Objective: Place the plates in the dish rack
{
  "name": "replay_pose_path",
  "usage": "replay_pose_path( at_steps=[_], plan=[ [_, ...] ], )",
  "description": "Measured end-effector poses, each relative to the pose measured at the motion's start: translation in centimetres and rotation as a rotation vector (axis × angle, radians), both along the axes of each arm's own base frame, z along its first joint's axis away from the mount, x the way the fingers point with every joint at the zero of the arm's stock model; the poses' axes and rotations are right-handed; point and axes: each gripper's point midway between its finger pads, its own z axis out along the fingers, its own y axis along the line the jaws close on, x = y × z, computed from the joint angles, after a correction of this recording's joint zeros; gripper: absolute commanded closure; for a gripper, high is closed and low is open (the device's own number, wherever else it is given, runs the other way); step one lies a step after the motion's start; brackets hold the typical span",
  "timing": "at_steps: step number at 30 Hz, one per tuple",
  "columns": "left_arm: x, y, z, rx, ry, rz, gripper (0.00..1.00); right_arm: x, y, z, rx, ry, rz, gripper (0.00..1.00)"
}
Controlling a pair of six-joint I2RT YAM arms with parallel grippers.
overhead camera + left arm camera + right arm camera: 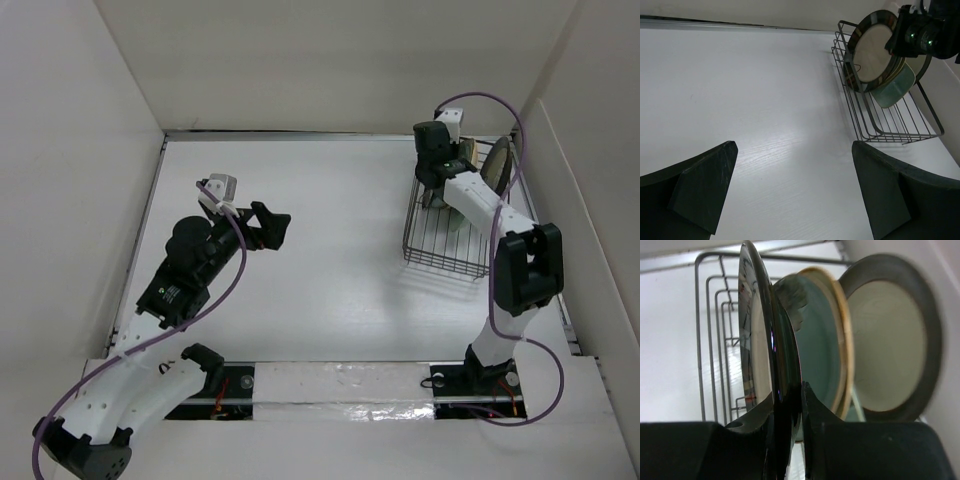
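The black wire dish rack (445,250) stands at the far right of the table. My right gripper (437,190) reaches into it from above. In the right wrist view the gripper (787,405) is shut on the rim of the black-rimmed cream plate (760,340), which stands upright on edge. Behind it stand a pale green plate (815,340), a tan-rimmed plate (842,340) and the grey-brown-rimmed cream plate (887,335). My left gripper (275,225) is open and empty over the table's left middle. The left wrist view shows the rack (890,130) and the black-rimmed plate (872,52).
White walls enclose the table on the left, back and right; the rack sits close to the right wall. The rack's near half (900,127) holds no plates. A silvery-white strip (340,385) runs along the table's near edge between the arm bases.
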Motion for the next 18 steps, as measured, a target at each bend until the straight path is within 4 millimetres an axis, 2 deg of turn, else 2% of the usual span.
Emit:
replay_pose_path(
  at_steps=[2, 4, 7, 8, 9, 11, 12, 14, 15, 18],
  plan=[
    [0.1, 0.1, -0.1, 0.002, 0.003, 0.007, 0.01, 0.4, 0.3, -1.6, 0.01, 0.017, 0.0, 1.0],
    [0.2, 0.2, -0.2, 0.006, 0.007, 0.013, 0.01, 0.9, 0.5, -1.8, 0.029, -0.01, -0.004, 0.99],
    [0.4, 0.3, -0.4, 0.011, 0.012, 0.026, 0.01, 1.0, 0.1, -2.1, 0.057, -0.031, -0.024, 0.72],
    [0.4, 0.4, -0.5, 0.012, 0.013, 0.032, 0.01, 1.0, 0.1, -2.2, 0.073, -0.043, -0.029, 0.62],
    [0.5, 0.5, -0.5, 0.014, 0.014, 0.038, 0.01, 1.1, 0.2, -2.3, 0.088, -0.057, -0.032, 0.45],
    [0.7, 0.6, -0.7, 0.019, 0.019, 0.047, 0.01, 1.0, 0.3, -2.2, 0.112, -0.077, -0.033, 0.3],
    [0.7, 0.6, -0.8, 0.021, 0.021, 0.05, 0.01, 0.8, 0.4, -2.0, 0.123, -0.087, -0.03, 0.16],
    [0.8, 0.7, -1.0, 0.027, 0.026, 0.055, 0.01, 0.2, 0.5, -1.4, 0.139, -0.104, -0.028, 0.03],
    [0.8, 0.7, -1.0, 0.029, 0.027, 0.058, 0.01, 0.1, 0.5, -0.7, 0.146, -0.119, -0.027, 0.0],
    [0.9, 0.9, -1.1, 0.033, 0.027, 0.068, 0.01, -0.8, 0.4, 2.4, 0.172, -0.187, -0.018, 0.0]
  ],
)
